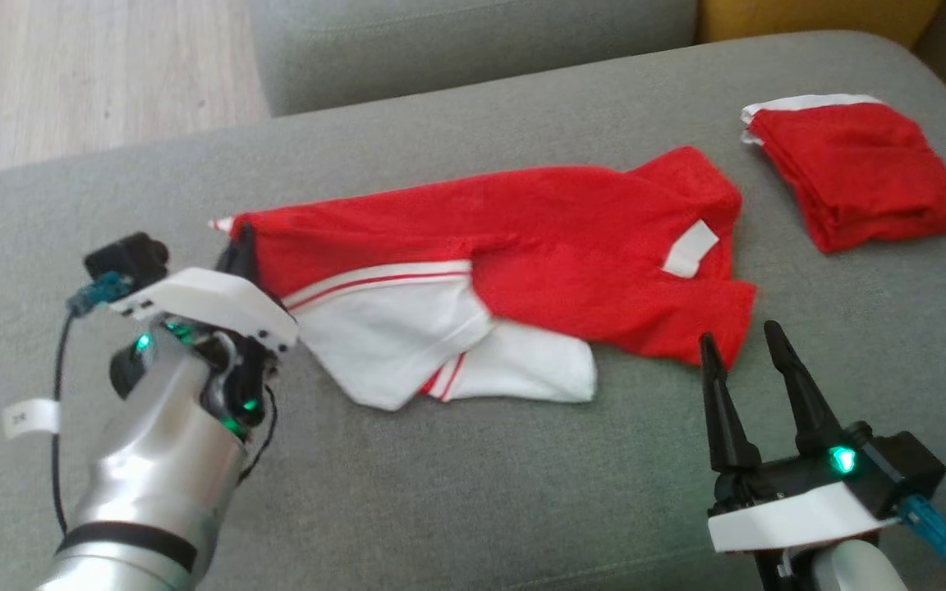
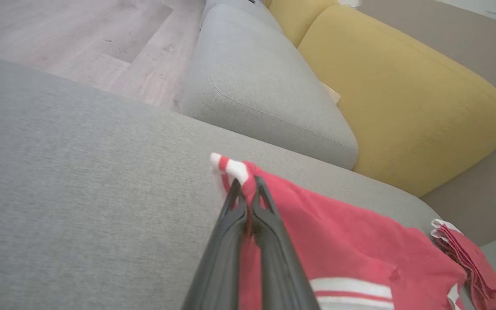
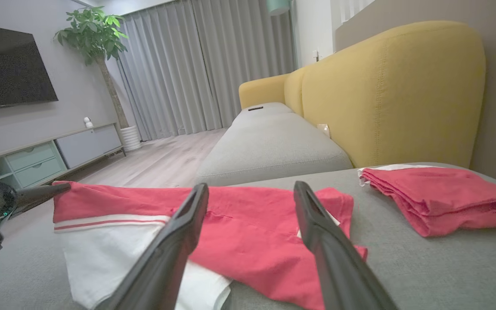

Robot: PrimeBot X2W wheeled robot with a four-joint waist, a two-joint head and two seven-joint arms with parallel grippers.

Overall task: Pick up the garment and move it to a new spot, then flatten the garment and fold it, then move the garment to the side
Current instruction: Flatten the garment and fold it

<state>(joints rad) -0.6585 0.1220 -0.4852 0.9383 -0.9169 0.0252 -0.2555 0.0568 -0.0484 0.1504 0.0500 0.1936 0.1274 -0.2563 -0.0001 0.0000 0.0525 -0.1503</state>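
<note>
the garment is a red shirt with a big white section and thin red-and-white stripes where the two colours meet, plus a small white tag showing on the red part towards its right end. it's lying spread out but rumpled across the middle of the grey sofa seat, long side running left to right, with the white part bunched and folded over itself at the near edge. the left hand is pinched shut on the shirt's far left corner, right where a little white-and-red trim pokes out past the fingertips. the right hand is wide open with nothing in it, its tips just beside the shirt's near right red edge; whether it touches the cloth is hard to tell. off to the right, apart from the shirt, sits a second red piece, neatly folded with a white edge peeking out on its far side. behind it all is the yellow backrest, another grey cushion and the pale wood floor. across the room there's a tv, a low cabinet, a potted plant and grey curtains. nothing lies on top of the shirt.
</note>
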